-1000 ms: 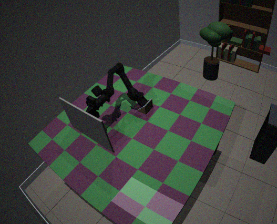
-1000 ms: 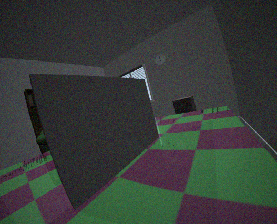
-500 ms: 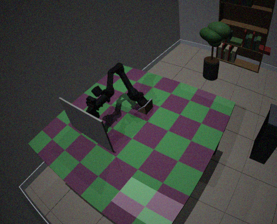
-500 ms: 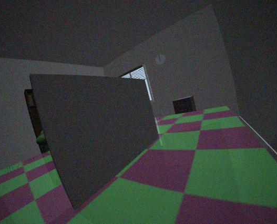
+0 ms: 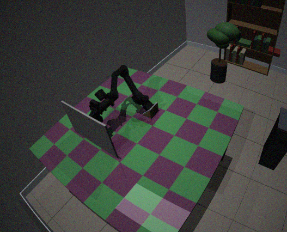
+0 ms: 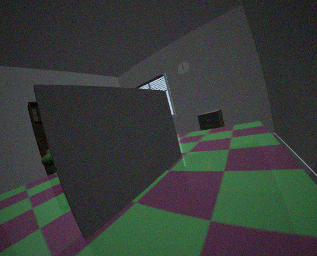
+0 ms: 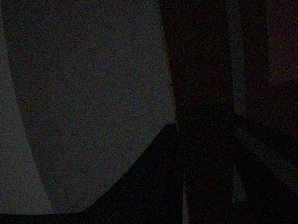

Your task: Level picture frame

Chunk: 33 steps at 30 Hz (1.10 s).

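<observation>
A grey upright panel (image 5: 89, 123) (image 6: 110, 141) stands on the checkered table and shows its back in the top and exterior views. The picture frame and the screw on its other side are hidden there. My gripper (image 5: 97, 115) (image 7: 201, 129) is behind the panel, close to it, its tips partly covered by the panel's top edge. In the very dark wrist view, a dark red-brown bar of the frame (image 7: 197, 60) runs down between the dark fingers, which are shut on it. A grey surface lies left of the bar. Whether the frame hangs level cannot be told.
The arm (image 5: 131, 84) arches over the table (image 5: 157, 139) from its foot, where a small brown box-like piece (image 5: 152, 112) with a pale edge stands. A potted plant (image 5: 218, 72), a bookshelf (image 5: 254, 27) and a dark cabinet (image 5: 280, 139) stand beyond the table.
</observation>
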Each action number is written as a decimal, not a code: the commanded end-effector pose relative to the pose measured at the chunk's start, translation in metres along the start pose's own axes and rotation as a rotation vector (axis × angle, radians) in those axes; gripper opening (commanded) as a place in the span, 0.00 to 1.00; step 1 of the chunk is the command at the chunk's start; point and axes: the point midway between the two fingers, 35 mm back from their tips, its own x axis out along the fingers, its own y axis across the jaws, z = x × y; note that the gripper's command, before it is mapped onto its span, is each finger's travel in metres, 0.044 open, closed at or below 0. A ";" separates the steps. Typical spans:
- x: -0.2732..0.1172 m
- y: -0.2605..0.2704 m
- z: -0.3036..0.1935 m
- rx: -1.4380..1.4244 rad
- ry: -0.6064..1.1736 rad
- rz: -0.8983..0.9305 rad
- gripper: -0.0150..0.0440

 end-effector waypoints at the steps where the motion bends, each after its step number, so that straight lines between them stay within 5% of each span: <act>1: 0.000 0.000 0.000 0.000 -0.001 -0.001 0.25; 33: 0.000 0.000 0.000 0.148 0.002 -0.001 0.25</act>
